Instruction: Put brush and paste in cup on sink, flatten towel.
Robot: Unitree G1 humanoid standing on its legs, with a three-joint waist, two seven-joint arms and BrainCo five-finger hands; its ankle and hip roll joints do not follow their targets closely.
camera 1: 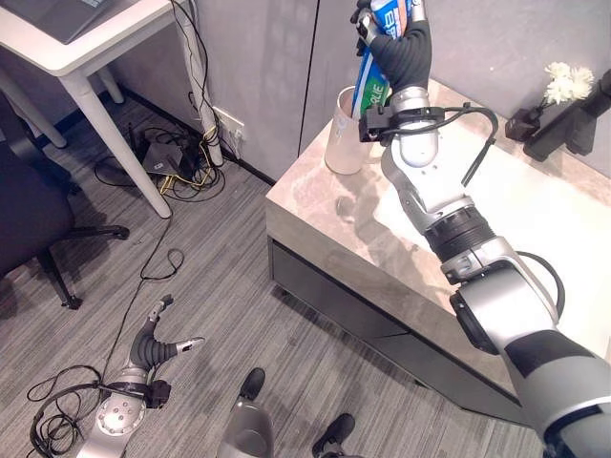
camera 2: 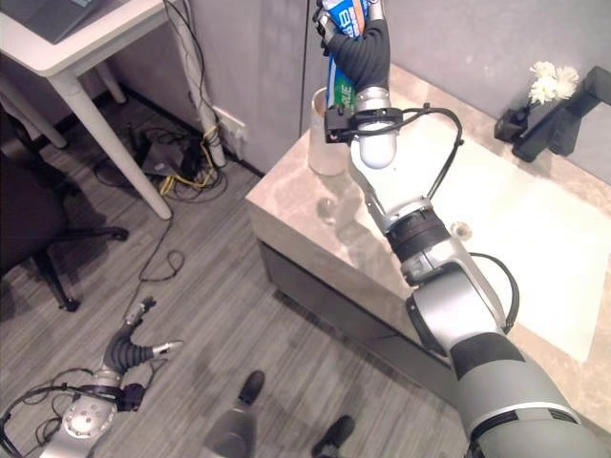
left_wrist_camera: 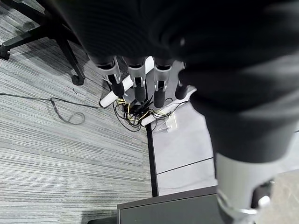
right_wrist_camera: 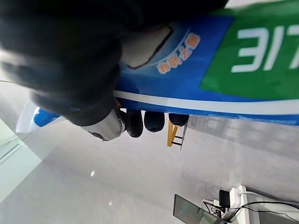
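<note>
Worktop point(camera 1: 315, 205): marble-patterned counter; its near left corner juts toward the grey plank floor point(camera 1: 220, 296), with bare stone between the cup and the near edge.
Sink point(camera 2: 535, 239): white basin set into the worktop, right of the cup; a dark tap point(camera 2: 563, 119) and a small vase of white flowers point(camera 2: 535, 95) stand at its far side.
Cup point(camera 1: 342, 134): pale, upright, near the worktop's far left edge, close to the wall.
Right robot hand point(camera 1: 396, 43): raised above the cup, fingers curled round the paste.
Paste point(camera 1: 374, 81): blue and green tube, held steeply, its lower end at the cup's mouth.
Left robot hand point(camera 1: 158, 343): low over the floor at near left, fingers loosely spread, holding nothing.
Floor clutter: cables point(camera 1: 181, 157) under a white desk point(camera 1: 86, 57) at far left; office chair point(camera 1: 38, 229) at left.
</note>
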